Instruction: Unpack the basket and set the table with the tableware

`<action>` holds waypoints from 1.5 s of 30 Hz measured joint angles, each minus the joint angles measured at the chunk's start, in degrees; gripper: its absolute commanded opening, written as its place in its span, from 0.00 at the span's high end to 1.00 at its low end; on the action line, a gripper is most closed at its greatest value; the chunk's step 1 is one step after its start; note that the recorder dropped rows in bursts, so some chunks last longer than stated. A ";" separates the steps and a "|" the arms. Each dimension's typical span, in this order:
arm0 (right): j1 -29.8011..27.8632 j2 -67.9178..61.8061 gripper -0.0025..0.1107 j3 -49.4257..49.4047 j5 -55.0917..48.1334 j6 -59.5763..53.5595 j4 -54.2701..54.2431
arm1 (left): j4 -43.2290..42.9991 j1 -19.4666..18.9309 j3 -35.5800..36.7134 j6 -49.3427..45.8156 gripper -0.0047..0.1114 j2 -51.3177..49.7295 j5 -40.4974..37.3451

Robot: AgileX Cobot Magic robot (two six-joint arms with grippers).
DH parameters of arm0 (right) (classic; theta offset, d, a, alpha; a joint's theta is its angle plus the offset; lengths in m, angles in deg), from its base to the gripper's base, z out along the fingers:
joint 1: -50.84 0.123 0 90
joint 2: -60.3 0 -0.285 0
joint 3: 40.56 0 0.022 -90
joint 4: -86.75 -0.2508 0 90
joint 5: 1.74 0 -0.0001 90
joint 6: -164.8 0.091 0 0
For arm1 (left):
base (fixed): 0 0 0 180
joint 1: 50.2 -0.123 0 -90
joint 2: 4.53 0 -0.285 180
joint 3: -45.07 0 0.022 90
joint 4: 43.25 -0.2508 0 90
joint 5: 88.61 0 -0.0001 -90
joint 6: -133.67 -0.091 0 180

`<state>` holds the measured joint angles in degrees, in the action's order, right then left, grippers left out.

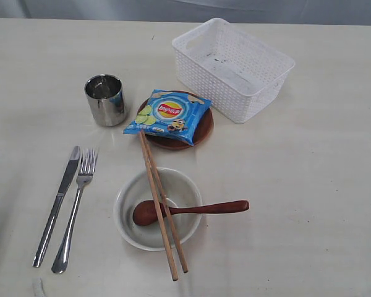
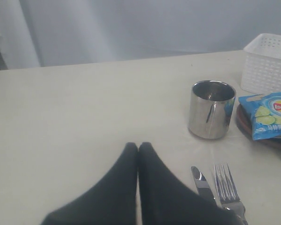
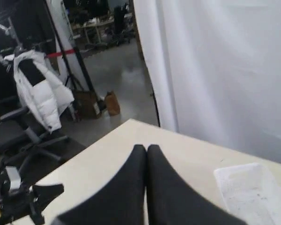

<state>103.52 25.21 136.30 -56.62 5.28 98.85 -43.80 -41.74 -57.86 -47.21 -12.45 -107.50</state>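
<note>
Only in the exterior view is the bowl [image 1: 127, 218] seen, the spoon [image 1: 198, 209] head in it and the chopsticks [image 1: 155, 179] laid across, on the table [image 1: 309, 185] with the basket [image 1: 210, 86]. The left gripper [image 2: 138, 146] is held above the table, back from the knife [image 2: 202, 183], jaws pressed together. The right gripper [image 3: 146, 148], likewise closed, is high up, away from what seems to be the blurred basket.
</note>
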 measured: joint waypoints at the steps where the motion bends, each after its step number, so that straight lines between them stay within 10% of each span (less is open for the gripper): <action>1: -1.22 0.96 0.98 -0.24 1.17 0.02 0.08 | 0.00 0.00 0.00 0.00 0.96 0.00 0.00; 20: -28.67 27.13 0.98 -30.52 39.94 -16.40 -3.08 | 0.00 0.00 0.00 0.00 0.96 0.00 0.00; 32: -44.26 27.03 0.98 -51.24 42.22 -23.59 -9.75 | 0.00 0.00 0.00 0.00 0.96 0.00 0.00; 45: -46.28 27.03 0.98 -68.28 42.31 -23.70 -11.19 | 0.00 0.00 0.00 0.00 0.96 0.00 0.00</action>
<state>57.24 52.24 68.02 -14.31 -18.41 87.66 -43.80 -41.74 -57.86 -47.21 -12.45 -107.50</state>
